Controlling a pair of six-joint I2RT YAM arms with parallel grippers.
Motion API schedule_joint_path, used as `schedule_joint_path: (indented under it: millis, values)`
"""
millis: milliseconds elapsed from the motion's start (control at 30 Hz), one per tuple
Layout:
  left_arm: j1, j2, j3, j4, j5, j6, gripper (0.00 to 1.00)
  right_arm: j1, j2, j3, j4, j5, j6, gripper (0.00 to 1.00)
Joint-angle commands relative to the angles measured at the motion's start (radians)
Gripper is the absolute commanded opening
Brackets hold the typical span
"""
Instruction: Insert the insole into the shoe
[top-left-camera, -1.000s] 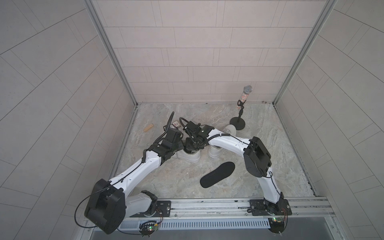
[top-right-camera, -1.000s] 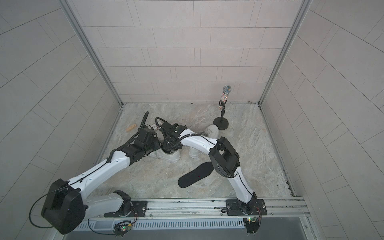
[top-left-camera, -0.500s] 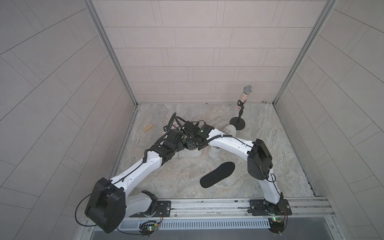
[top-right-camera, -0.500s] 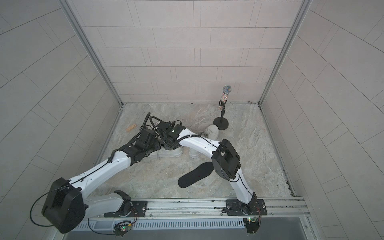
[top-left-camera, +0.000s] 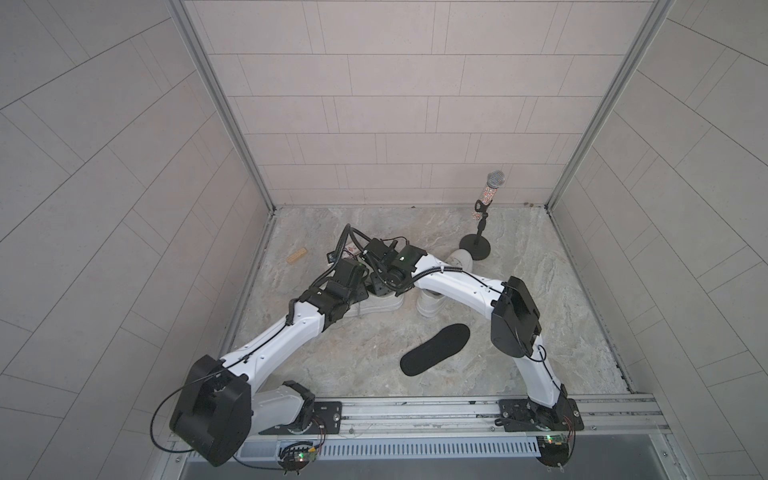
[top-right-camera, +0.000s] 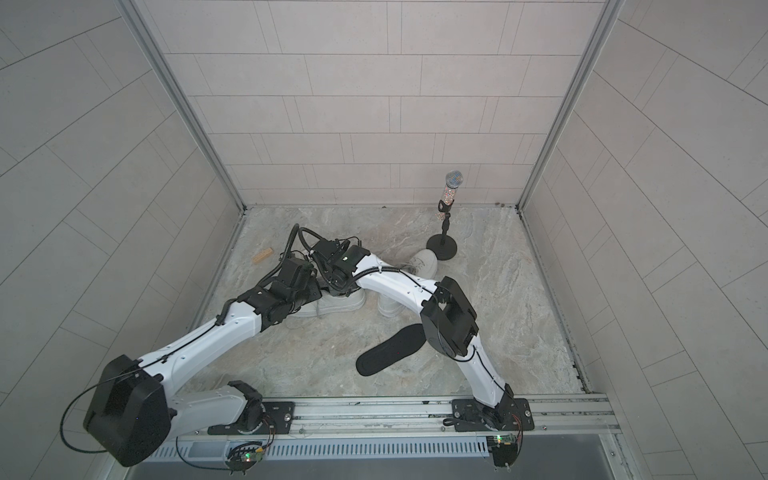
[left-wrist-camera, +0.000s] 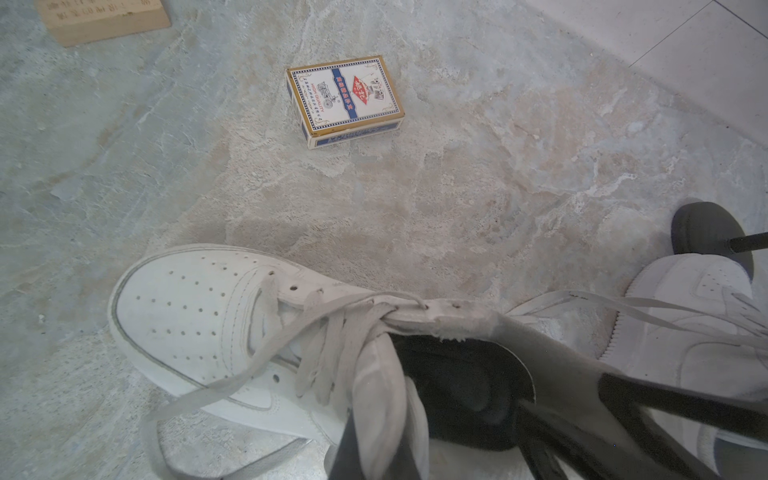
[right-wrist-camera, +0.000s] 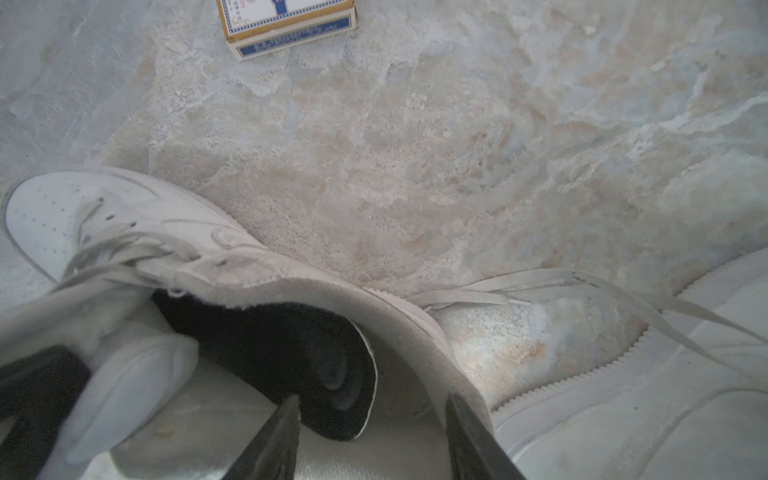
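Observation:
A white lace-up shoe (top-left-camera: 380, 305) (top-right-camera: 332, 305) lies left of the middle of the floor, with both wrists meeting over it. A black insole (left-wrist-camera: 457, 390) (right-wrist-camera: 291, 349) sits inside it, its heel end showing in the opening. My left gripper (left-wrist-camera: 380, 453) is shut on the shoe's tongue (left-wrist-camera: 382, 386) and holds it up. My right gripper (right-wrist-camera: 372, 432) stands open at the heel of the shoe, one finger beside the insole's heel end and the other at the collar. A second black insole (top-left-camera: 435, 350) (top-right-camera: 390, 350) lies loose on the floor in front.
A second white shoe (top-left-camera: 430, 305) (top-right-camera: 424, 262) lies just right of the first, partly under my right arm. A microphone on a round-based stand (top-left-camera: 484, 216) stands at the back right. A playing-card box (left-wrist-camera: 345, 102) and a wooden block (top-left-camera: 297, 256) lie behind the shoe.
My right gripper's jaws have opened. My right wrist has shifted a little toward the back wall over the shoe. The loose insole on the floor has not moved.

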Motion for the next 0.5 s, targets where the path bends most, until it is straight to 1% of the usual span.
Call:
schedule_joint_path:
  millis: [0, 100, 267, 400, 467]
  values:
    - [0.014, -0.028, 0.014, 0.011, -0.089, 0.009, 0.0, -0.021, 0.022, 0.02, -0.11, 0.1, -0.031, 0.59]
    - [0.013, -0.028, 0.007, 0.016, -0.093, 0.007, 0.0, -0.014, -0.039, -0.03, -0.052, 0.094, -0.059, 0.61]
    - [0.013, -0.022, 0.009, 0.022, -0.089, 0.004, 0.0, -0.008, -0.19, -0.16, 0.083, 0.108, -0.095, 0.67]
    - [0.012, -0.018, 0.011, 0.027, -0.084, 0.003, 0.0, -0.013, -0.25, -0.218, 0.142, 0.096, -0.108, 0.72]
    - [0.013, -0.014, 0.016, 0.027, -0.083, 0.003, 0.0, -0.02, -0.262, -0.224, 0.145, 0.084, -0.103, 0.73]
